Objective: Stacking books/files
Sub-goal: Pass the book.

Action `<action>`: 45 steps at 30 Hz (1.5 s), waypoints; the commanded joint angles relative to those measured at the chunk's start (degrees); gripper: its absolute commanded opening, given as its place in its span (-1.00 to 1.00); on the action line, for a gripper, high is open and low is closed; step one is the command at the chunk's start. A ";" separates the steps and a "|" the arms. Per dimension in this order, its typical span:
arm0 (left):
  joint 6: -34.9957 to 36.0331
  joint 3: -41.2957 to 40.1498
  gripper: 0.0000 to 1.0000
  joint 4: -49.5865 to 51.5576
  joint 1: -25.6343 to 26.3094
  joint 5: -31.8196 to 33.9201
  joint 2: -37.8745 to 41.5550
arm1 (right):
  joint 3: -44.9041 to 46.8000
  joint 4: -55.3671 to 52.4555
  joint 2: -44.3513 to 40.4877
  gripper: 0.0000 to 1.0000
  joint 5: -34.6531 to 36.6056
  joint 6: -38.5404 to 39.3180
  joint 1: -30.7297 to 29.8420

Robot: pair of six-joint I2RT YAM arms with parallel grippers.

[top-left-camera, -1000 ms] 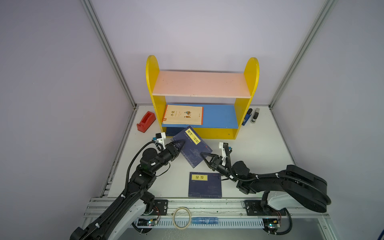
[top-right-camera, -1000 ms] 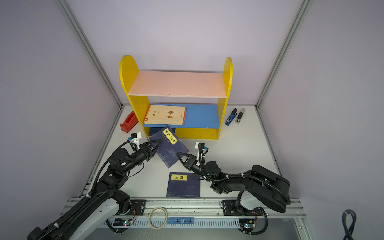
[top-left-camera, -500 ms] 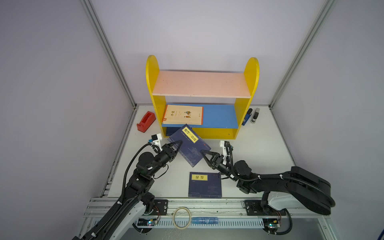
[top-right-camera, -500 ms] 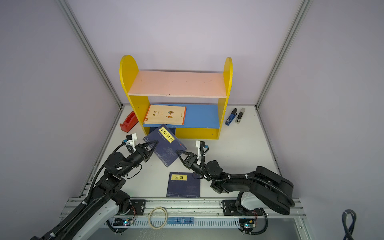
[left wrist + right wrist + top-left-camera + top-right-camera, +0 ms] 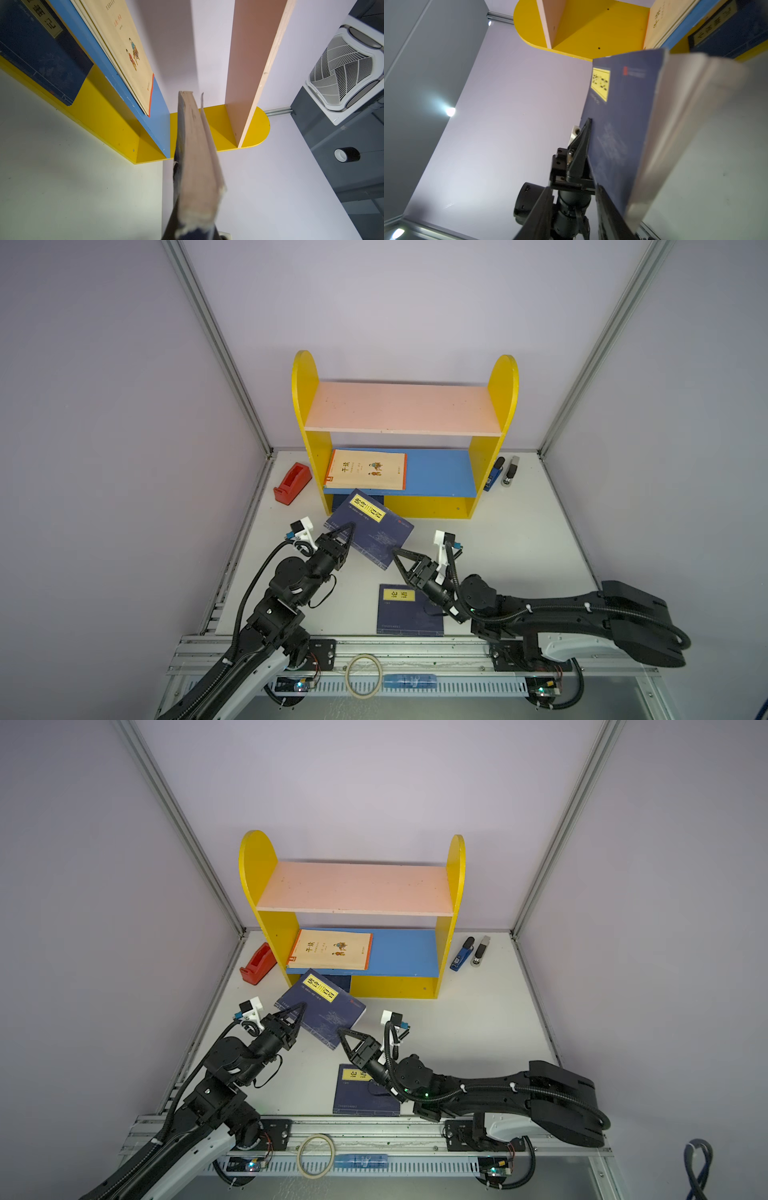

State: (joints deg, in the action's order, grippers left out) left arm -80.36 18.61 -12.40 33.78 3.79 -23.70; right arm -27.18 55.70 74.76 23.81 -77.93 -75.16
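My left gripper [image 5: 351,526] is shut on a navy book [image 5: 372,531] with a yellow title label and holds it tilted above the table, just in front of the shelf [image 5: 405,408]. In the left wrist view the book's page edge [image 5: 197,166] runs out from the jaws. My right gripper [image 5: 395,553] stands open at the book's near corner. In the right wrist view nothing lies between its fingers [image 5: 610,216], and the navy cover [image 5: 623,114] lies beside one. A cream book [image 5: 368,469] lies on the blue lower shelf. Beneath that shelf sits a navy one [image 5: 41,58]. Another navy book [image 5: 409,610] lies flat near the front edge.
A red tape dispenser [image 5: 292,483] sits left of the yellow shelf unit. A blue stapler [image 5: 493,475] and a grey one [image 5: 510,470] lie to its right. A tape ring [image 5: 365,670] rests on the front rail. The pink top shelf [image 5: 353,886] is bare.
My right gripper has opened and let go of the navy book. My left gripper has turned the book a little.
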 commanded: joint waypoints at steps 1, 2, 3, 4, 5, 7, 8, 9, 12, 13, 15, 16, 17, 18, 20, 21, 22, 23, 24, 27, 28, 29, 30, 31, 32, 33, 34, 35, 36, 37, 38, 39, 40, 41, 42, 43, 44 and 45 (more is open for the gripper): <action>-0.22 -0.07 -1.00 -0.10 1.34 5.76 1.82 | 0.08 2.65 3.32 -0.23 6.53 -4.91 -1.30; -0.05 0.04 -1.00 0.93 1.75 6.66 2.65 | 0.33 4.60 4.24 -0.22 7.08 -4.83 -1.52; 0.23 0.07 -1.00 1.90 2.06 7.47 3.36 | 0.37 6.03 4.91 -0.22 7.41 -4.38 -1.72; 0.44 0.04 -1.00 2.88 2.24 8.14 4.02 | 0.30 6.67 5.28 -0.21 7.68 -4.16 -1.90; 0.52 -0.11 -1.00 4.02 2.34 8.86 4.85 | -0.01 6.34 5.52 -0.21 7.98 -4.14 -2.10; -0.12 -0.99 -1.00 5.02 2.34 9.98 6.04 | -0.82 5.00 5.74 -0.19 7.94 -4.52 -2.44; -0.63 -1.68 -1.00 5.08 2.37 10.60 6.74 | -1.12 4.56 5.93 -0.19 8.17 -4.79 -2.65; -1.04 -2.23 -1.00 5.17 2.37 11.09 7.27 | -1.46 4.42 6.20 -0.19 8.25 -5.04 -2.76; -1.07 -2.62 -1.00 6.09 2.35 12.03 8.22 | -1.73 5.00 6.45 -0.18 9.84 -4.70 -3.79; -0.88 -2.41 -1.00 6.39 2.32 12.06 8.24 | -1.82 4.66 6.32 -0.17 10.69 -4.74 -4.15; -0.70 -2.15 -1.00 6.53 2.30 12.08 7.90 | -2.25 2.62 5.85 -0.14 12.05 -6.16 -4.73; -0.79 -2.02 -1.00 6.47 2.35 12.08 7.64 | -2.58 1.30 5.69 -0.13 12.35 -7.03 -4.87; -0.93 -1.98 -1.00 6.35 2.34 12.03 7.38 | -2.93 0.27 5.61 -0.13 12.48 -7.58 -5.01; -0.88 -2.03 -1.00 6.09 2.34 11.97 7.12 | -3.37 -0.16 5.72 -0.13 12.57 -7.44 -5.17; -1.03 -2.08 -1.00 6.03 2.31 11.85 6.68 | -4.19 -0.73 6.13 -0.12 12.82 -7.22 -5.68; -1.06 -2.14 -1.00 5.93 2.34 11.76 6.57 | -4.54 -0.84 6.41 -0.12 12.91 -7.44 -5.87; -1.16 -2.26 -1.00 5.83 2.36 11.69 6.48 | -4.70 -0.58 6.83 -0.12 12.93 -7.73 -6.04; -1.30 -2.41 -1.00 5.81 2.37 11.72 6.48 | -4.89 0.12 7.27 -0.12 13.01 -7.92 -6.19; -1.47 -2.52 -1.00 5.75 2.34 11.70 6.56 | -4.98 0.98 7.73 -0.09 13.08 -7.94 -6.31; -1.48 -2.55 -1.00 5.90 2.34 11.79 6.83 | -5.72 2.47 8.29 0.14 13.10 -7.85 -6.74; -1.47 -2.47 -1.00 6.01 2.34 11.78 6.92 | -6.05 2.57 9.64 0.15 13.01 -7.83 -6.81; -1.48 -2.53 -1.00 6.16 2.34 11.79 7.00 | -6.38 2.58 10.00 0.15 12.92 -7.98 -6.85; -1.51 -2.53 -1.00 6.36 2.34 11.88 7.09 | -6.58 2.82 10.35 0.15 12.86 -8.03 -6.93; -1.62 -2.47 -1.00 6.38 2.34 11.90 7.18 | -6.77 3.19 10.66 0.15 12.97 -8.03 -6.99; -1.63 -2.54 -1.00 6.46 2.32 11.88 7.18 | -6.81 3.87 11.10 0.16 13.07 -8.11 -7.02; -1.65 -2.59 -1.00 6.55 2.34 12.01 7.25 | -6.75 4.50 11.48 0.15 13.23 -8.11 -7.02; -1.74 -2.58 -1.00 6.59 2.34 12.00 7.27 | -6.71 5.03 11.66 0.15 13.39 -8.11 -7.10; -1.90 -2.67 -1.00 6.73 2.34 11.96 7.27 | -6.52 5.66 11.80 0.15 13.69 -8.11 -7.11; -2.02 -2.60 -1.00 7.04 2.31 12.01 7.31 | -6.42 6.15 11.91 0.14 13.95 -8.11 -7.11; -2.13 -2.61 -1.00 7.17 2.34 12.00 7.32 | -6.26 6.51 11.83 0.12 14.14 -8.11 -7.15; -2.22 -2.63 -1.00 7.33 2.34 11.98 7.36 | -5.98 6.76 11.77 0.08 14.33 -8.12 -7.17; -2.29 -2.70 -1.00 7.53 2.34 12.08 7.44 | -5.93 6.87 11.68 0.06 14.48 -8.16 -7.15; -2.37 -2.66 -1.00 7.67 2.35 12.11 7.60 | -5.89 6.90 11.64 0.06 14.49 -8.20 -7.12; -2.55 -2.72 -1.00 7.78 2.33 12.28 7.77 | -5.81 6.79 11.64 0.05 14.42 -8.20 -7.20; -2.59 -2.87 -1.00 7.96 2.34 12.40 8.04 | -5.86 6.49 11.69 0.04 14.28 -8.20 -7.35; -2.51 -2.78 -1.00 8.22 2.34 12.67 8.41 | -5.64 6.20 11.62 0.03 14.33 -8.38 -7.47; -2.18 -2.62 -1.00 8.79 2.34 13.01 8.88 | -5.39 6.18 11.55 0.02 15.10 -8.47 -7.93; -2.00 -2.42 -1.00 9.56 2.29 13.47 9.39 | -5.05 6.26 11.34 0.02 16.05 -8.30 -8.48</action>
State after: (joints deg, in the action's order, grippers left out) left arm -82.52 15.73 -2.33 36.12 15.59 -15.20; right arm -32.77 60.23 86.46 37.56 -85.97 -82.81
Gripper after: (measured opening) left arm 0.124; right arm 0.511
